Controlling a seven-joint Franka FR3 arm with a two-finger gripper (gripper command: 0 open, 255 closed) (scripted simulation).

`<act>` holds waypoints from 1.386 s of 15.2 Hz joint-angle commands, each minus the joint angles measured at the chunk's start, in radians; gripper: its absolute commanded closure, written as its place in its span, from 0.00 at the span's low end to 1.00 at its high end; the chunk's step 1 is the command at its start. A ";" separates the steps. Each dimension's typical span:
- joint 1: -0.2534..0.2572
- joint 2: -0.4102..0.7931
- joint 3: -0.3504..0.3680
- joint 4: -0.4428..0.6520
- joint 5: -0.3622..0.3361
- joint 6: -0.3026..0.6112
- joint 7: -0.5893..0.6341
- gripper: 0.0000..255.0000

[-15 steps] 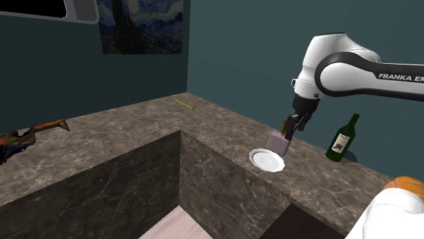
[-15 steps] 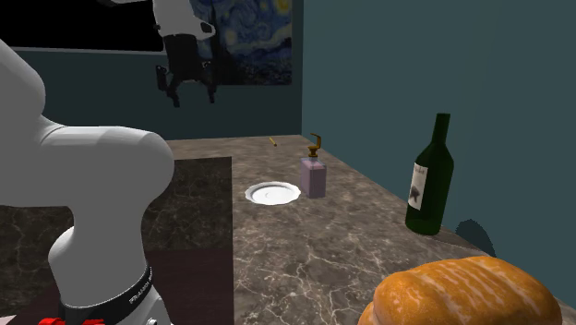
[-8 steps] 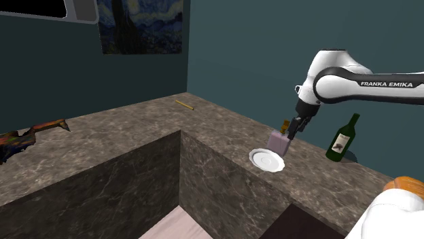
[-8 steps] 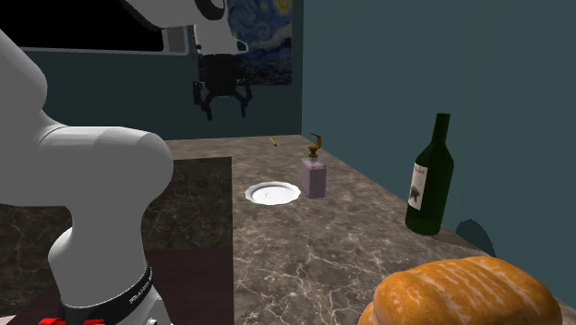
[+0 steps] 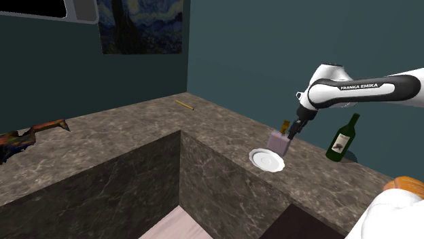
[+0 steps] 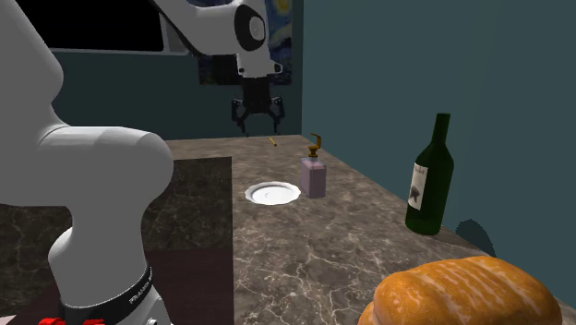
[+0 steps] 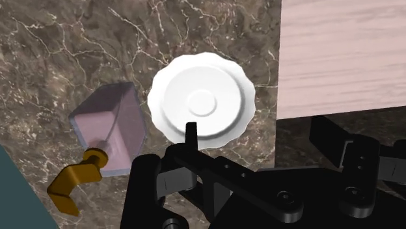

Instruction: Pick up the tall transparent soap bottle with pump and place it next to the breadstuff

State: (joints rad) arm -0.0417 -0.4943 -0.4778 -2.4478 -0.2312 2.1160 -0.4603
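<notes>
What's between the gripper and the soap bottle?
Nothing visible. The open gripper hangs in free air above the plate. The soap bottle stands just beside that plate, its pump top uncovered.

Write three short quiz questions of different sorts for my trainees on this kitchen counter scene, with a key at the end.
1. True or false: the soap bottle stands on top of the white plate.
2. The gripper is: A) open, above the counter; B) shut on nothing; C) shut on the soap bottle.
3. Short answer: which thing on the counter lies nearest the camera in the second exterior view?

Key: 1 false, it stands beside the plate. 2 A. 3 the bread.
</notes>
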 commanded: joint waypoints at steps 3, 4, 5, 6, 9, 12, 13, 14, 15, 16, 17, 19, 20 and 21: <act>0.034 0.136 -0.125 0.058 0.064 0.106 -0.149 0.00; 0.046 0.174 -0.157 0.076 0.092 0.128 -0.191 0.00; 0.060 0.213 -0.188 0.096 0.125 0.149 -0.236 0.00; 0.074 0.255 -0.220 0.117 0.164 0.168 -0.284 0.00; 0.115 0.398 -0.310 0.193 0.323 0.208 -0.454 0.00; 0.111 0.568 -0.356 0.289 0.537 0.207 -0.650 0.00; 0.091 0.626 -0.354 0.326 0.608 0.198 -0.712 0.00; 0.064 0.682 -0.344 0.364 0.673 0.185 -0.768 0.00; 0.031 0.734 -0.327 0.404 0.730 0.171 -0.817 0.00; -0.004 0.784 -0.309 0.446 0.781 0.156 -0.860 0.00; -0.040 0.832 -0.290 0.488 0.826 0.140 -0.897 0.00; -0.052 0.844 -0.277 0.491 0.837 0.147 -0.905 0.00; -0.056 0.854 -0.270 0.490 0.847 0.154 -0.911 0.00; -0.059 0.865 -0.264 0.490 0.858 0.162 -0.917 0.00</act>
State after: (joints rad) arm -0.0934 0.3575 -0.7492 -1.9599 0.6126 2.2720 -1.3662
